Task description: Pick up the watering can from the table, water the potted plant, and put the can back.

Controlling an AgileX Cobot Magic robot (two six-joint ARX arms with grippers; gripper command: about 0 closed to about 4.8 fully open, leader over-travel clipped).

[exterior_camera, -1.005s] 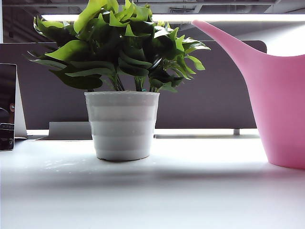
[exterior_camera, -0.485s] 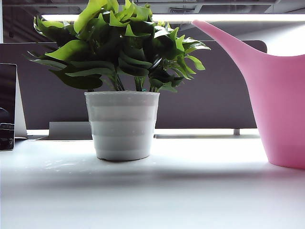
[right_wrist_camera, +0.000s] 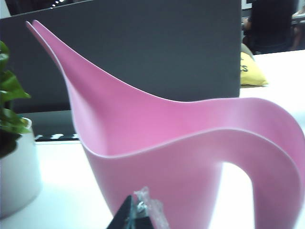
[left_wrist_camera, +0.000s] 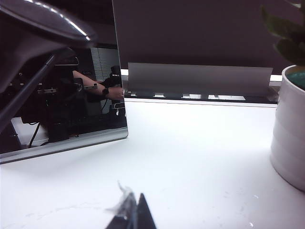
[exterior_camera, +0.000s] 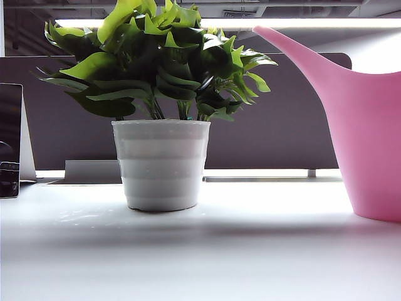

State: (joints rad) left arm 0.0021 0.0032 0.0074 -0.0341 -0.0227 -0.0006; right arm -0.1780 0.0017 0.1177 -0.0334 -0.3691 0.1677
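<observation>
Standing on the plain white table [exterior_camera: 200,251], the large pink plastic watering can [exterior_camera: 369,138] is sitting right of the bushy white-potted plant [exterior_camera: 161,106]; left hand [left_wrist_camera: 132,217] and right hand [right_wrist_camera: 138,214] are staying closed, empty.

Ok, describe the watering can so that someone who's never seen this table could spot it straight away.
On the white table, look right of the potted plant. The watering can stands there apart from the pot, its long spout slanting up toward the leaves. It is the only pink thing, smooth, and bigger than the ribbed white pot.
</observation>
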